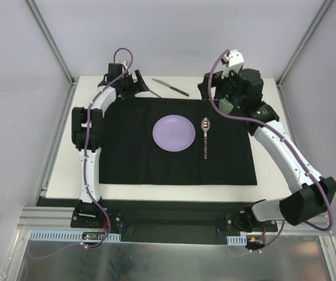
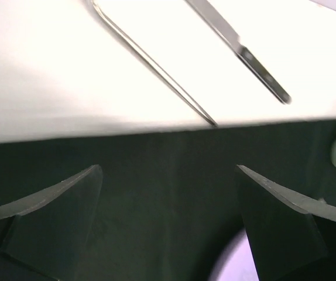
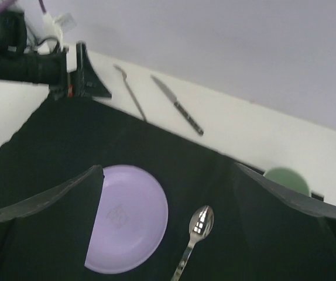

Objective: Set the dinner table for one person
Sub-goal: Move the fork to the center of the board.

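L pincer (image 2: 168, 168): spread, grips nothing, over mat (image 1: 133, 158) far edge.
R pincer (image 3: 168, 168): spread, grips nothing, above mat.
Counter (image 1: 60, 167): white top, carries mat at ctr.
Mat: plate (image 1: 174, 132) at ctr, spoon (image 1: 206, 137) just right of it.
Counter far strip: fork (image 2: 156, 67), knife (image 1: 170, 87).

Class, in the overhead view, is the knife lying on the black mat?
No, the knife lies on the bare white table, beyond the far edge of the black mat.

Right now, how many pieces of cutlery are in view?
3: spoon on the black mat right of the plate; knife and fork on the dinner table beyond the mat.
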You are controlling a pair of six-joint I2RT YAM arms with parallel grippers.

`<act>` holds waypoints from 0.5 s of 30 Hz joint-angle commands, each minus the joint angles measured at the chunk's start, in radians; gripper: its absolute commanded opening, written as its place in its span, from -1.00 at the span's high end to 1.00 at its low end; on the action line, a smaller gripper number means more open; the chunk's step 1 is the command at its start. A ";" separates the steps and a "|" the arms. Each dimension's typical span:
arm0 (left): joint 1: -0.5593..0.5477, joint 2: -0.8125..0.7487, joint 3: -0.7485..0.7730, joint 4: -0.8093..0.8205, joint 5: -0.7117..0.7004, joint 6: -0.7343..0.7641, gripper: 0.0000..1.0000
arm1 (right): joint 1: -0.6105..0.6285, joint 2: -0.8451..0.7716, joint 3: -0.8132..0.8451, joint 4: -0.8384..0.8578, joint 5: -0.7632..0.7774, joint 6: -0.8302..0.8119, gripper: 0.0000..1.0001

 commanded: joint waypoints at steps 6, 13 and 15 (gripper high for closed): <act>-0.054 0.137 0.255 0.004 -0.211 -0.009 -0.86 | 0.009 -0.229 -0.218 -0.147 -0.046 0.067 -0.87; -0.080 0.194 0.335 0.002 -0.317 -0.021 -0.76 | 0.007 -0.348 -0.289 -0.196 -0.045 0.108 -0.89; -0.085 0.192 0.326 0.001 -0.348 -0.020 -0.74 | 0.009 -0.363 -0.290 -0.210 -0.040 0.110 -0.89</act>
